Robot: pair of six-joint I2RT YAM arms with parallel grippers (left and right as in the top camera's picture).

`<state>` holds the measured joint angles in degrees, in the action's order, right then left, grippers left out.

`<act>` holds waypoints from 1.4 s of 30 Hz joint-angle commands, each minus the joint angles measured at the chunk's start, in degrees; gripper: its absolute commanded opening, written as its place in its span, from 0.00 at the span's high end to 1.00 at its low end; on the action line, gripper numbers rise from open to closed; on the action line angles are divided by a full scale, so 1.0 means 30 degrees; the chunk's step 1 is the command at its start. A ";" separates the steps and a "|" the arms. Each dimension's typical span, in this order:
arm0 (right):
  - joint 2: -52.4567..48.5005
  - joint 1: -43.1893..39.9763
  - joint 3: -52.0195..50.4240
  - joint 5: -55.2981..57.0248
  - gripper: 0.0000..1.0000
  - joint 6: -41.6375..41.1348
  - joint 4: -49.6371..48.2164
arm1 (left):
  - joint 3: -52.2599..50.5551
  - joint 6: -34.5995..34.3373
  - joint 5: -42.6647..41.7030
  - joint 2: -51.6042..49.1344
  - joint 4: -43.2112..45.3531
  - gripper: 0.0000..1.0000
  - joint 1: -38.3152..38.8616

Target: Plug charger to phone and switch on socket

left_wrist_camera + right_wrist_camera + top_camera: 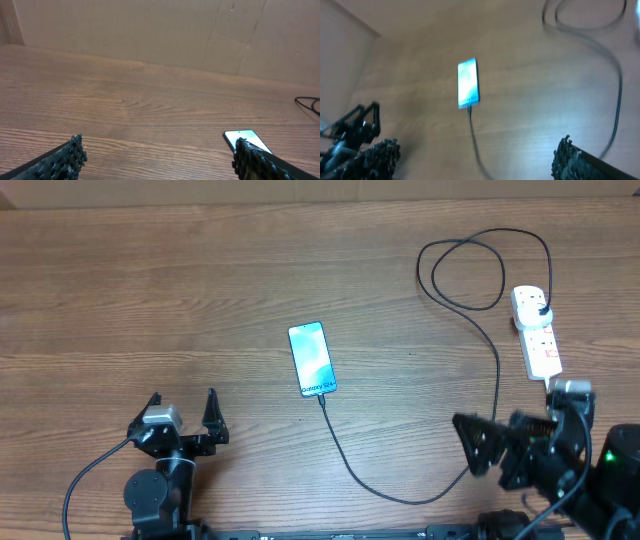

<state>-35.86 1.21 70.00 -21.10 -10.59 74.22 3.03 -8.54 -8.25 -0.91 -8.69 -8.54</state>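
The right claw (475, 159) hangs spread wide and holds nothing. It is high over the tabletop (150, 300), to the phone's right and nearer the robot. The left claw (183, 410) is likewise spread and empty, off to the phone's left.

Between them the phone (312, 360) lies flat, screen lit, with the charger cable (400, 498) meeting its near end. The connector looks seated, though the joint is too small to be sure. From the phone the cable sweeps toward the robot, climbs well to the phone's right, loops, and ends at the black plug (541, 308). The plug sits in the power strip (536, 340), far to the phone's right, and the strip's near end is just beside the right arm.

The switch seems to be what remains, though I cannot tell whether it is on. The rising stretch of cable runs between the right claw and the strip, so a finger catching it could drag the phone or pull the connector out. The strip also looks light and loose, and an off-centre press might slide or tip it.

Left of the phone and beyond it, bare wood runs to a cardboard wall (150, 30), which leaves ample room. Right of the phone, the cable, its loop and the strip crowd the approach, so coming down from above looks safest.
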 commanded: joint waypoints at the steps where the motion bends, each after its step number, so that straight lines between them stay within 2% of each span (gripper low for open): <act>1: 0.0816 0.0146 -0.2798 0.0663 0.00 0.3075 -0.3024 | -0.0219 0.0423 0.0255 0.0233 0.0051 0.00 0.0124; 3: 0.2310 0.0146 -0.5996 0.0656 0.00 0.4218 -0.6433 | -0.0219 0.0423 0.0262 0.0233 0.0051 0.00 0.0124; 7: 0.6659 0.0146 -1.3996 0.0007 0.00 0.4335 -1.3726 | -0.0219 0.0423 0.0255 0.0233 0.0051 0.00 0.0124; 10: 0.9085 0.0146 -1.8003 -0.1552 0.00 0.4335 -1.6721 | -0.0219 0.0423 0.0262 0.0233 0.0051 0.00 0.0124; 12: 0.9806 0.0146 -1.9285 -0.1829 0.00 0.4335 -1.7806 | -0.0219 0.0423 0.0262 0.0233 0.0051 0.00 0.0124; 19: 1.1293 0.0146 -2.1864 -0.1778 0.00 0.4335 -2.0108 | -0.0219 0.0430 0.0262 0.0233 0.0051 0.00 0.0124; 29: 1.1912 0.0146 -2.2469 -0.1792 0.00 0.4342 -2.2097 | -0.0219 0.0423 0.0262 0.0233 0.0051 0.00 0.0124; 32: 1.1912 0.0146 -2.3197 -0.1770 0.00 0.4342 -2.3831 | -0.0219 0.0423 0.0262 0.0233 0.0051 0.00 0.0124; 42: 1.1912 0.0109 -2.3190 -0.1851 0.00 0.4342 -2.3802 | -0.0219 0.0423 0.0262 0.0233 0.0051 0.00 0.0124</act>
<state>-0.73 1.28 1.06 -26.59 2.17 3.40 2.70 -8.51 -7.86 -0.84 -8.54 -8.54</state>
